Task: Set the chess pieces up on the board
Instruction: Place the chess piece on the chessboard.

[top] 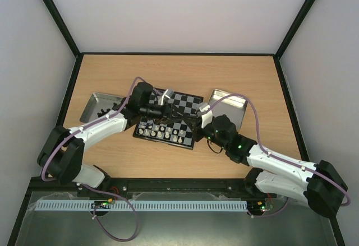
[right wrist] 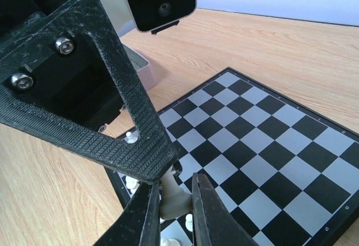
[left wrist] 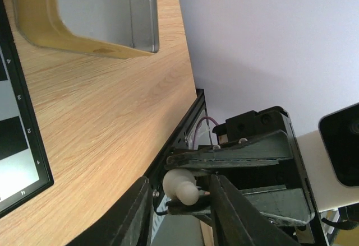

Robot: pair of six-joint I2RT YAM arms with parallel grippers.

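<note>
The checkered board (top: 186, 101) lies flat (black rim), cream chess pieces (top: 162, 129) upright along its near rows.

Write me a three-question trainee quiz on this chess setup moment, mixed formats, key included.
1. True or false: the right end effector is empty.
2. Which colour of pieces stands on the board's near rows? A black, B cream-white, C none.
3. What lies in the left tin?
Key: 1 false, it pinches a cream-white piece. 2 B. 3 black pieces.
</note>
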